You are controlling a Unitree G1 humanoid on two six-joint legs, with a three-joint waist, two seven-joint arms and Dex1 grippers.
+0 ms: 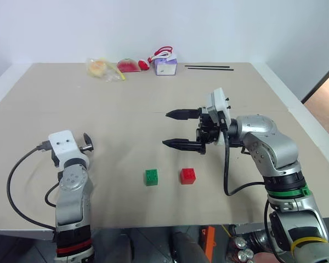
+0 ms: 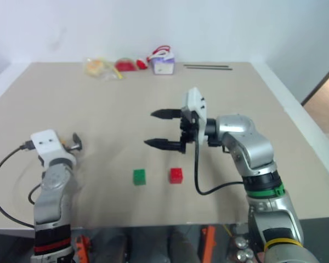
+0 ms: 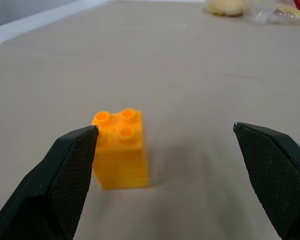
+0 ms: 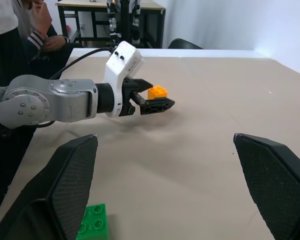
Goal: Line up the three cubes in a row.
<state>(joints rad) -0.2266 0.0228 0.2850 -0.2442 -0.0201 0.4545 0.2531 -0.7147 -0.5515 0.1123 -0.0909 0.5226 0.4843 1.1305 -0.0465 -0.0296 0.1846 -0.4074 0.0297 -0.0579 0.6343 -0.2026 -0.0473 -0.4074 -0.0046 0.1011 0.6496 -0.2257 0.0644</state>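
Left tool point(image 3: 165, 165) stood open near the yellow cube point(image 3: 120, 148) by the worktop's left edge, right tool point(image 1: 178, 129) open and empty; judged next: close on that cube and carry it to the green cube point(image 1: 151, 177) and red cube point(image 1: 188, 176) near the front edge.

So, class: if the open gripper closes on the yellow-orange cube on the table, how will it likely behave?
The yellow-orange cube looks like rigid plastic, so it probably won't squash. Its flat sides suit the left gripper and its textured pads. It stands about as tall as wide, so an off-centre nudge might tip or slide it; it won't roll.
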